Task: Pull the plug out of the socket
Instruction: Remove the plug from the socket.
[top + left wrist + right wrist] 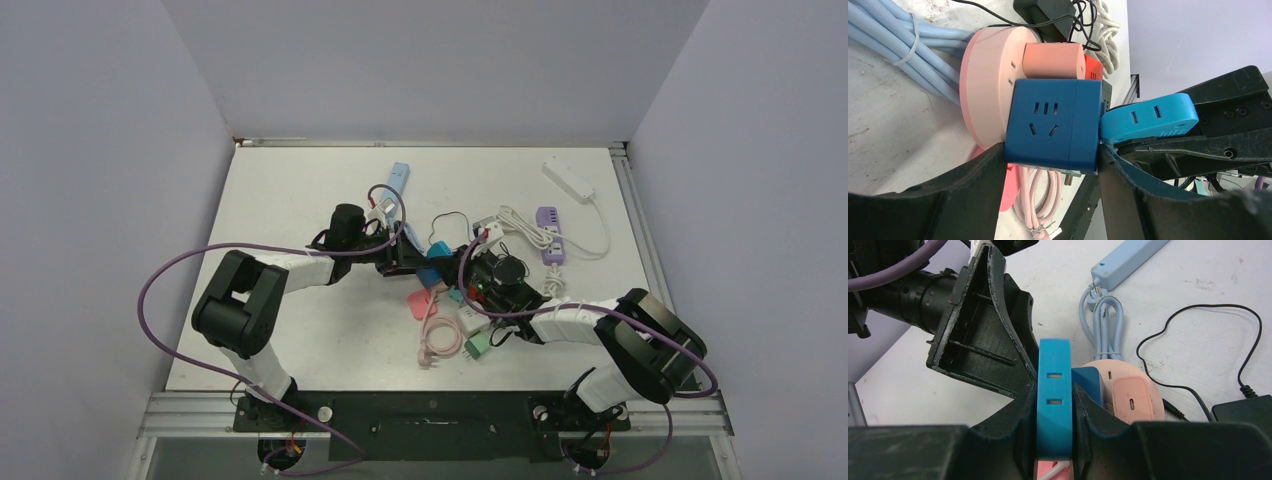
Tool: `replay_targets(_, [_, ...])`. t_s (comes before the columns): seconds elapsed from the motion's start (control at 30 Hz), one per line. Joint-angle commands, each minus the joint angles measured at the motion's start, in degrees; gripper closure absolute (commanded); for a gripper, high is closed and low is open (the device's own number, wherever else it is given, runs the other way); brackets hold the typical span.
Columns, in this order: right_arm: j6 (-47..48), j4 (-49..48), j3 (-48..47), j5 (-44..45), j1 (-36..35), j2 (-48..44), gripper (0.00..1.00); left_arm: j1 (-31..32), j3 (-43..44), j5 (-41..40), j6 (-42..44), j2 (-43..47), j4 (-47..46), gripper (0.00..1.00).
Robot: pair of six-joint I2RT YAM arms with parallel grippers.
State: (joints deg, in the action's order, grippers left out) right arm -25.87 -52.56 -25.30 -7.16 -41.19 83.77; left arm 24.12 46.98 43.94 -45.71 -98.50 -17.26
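Note:
A dark blue cube socket (1050, 125) sits between the jaws of my left gripper (1050, 153), which is shut on it by two opposite faces. A light blue plug (1148, 120) butts against the cube's right side, with no gap showing. My right gripper (1054, 392) is shut on that light blue plug (1054, 400), one finger on each flat side. The cube (1089, 380) also sits against a round pink socket hub (985, 85) carrying a pink charger (1130, 400). Both grippers meet at the table's middle (437, 252).
Light blue strip (397, 178) with its bundled cable (893, 45) lies behind. A white strip (568, 178) and a purple strip (552, 233) lie back right. Black adapter (1243, 410) and its thin cord are right. Pink coiled cable (437, 340) and green plugs (477, 345) lie nearer.

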Motion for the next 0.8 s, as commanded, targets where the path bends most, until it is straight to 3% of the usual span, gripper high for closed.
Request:
replay_targets(0.0, [0.11, -6.92, -0.23, 1.07, 1.07, -0.98, 0.95, -0.12, 0.88, -3.46, 4.22, -0.16, 3.89, 1.0])
replay_targets(0.2, [3.13, -6.6, -0.15, 2.95, -1.47, -2.0, 0.95, -0.21, 0.95, -3.51, 4.51, -0.07, 4.14, 1.0])
replay_targets(0.43, [9.22, -4.13, -0.51, 11.52, -7.63, -4.13, 0.95, -0.39, 1.03, -3.6, 4.87, 0.03, 4.58, 1.0])
replay_targets(0.77, [7.25, -4.92, 0.31, 11.5, -6.21, -4.55, 0.95, -0.63, 1.31, -4.34, 5.43, -0.15, 5.66, 1.0])
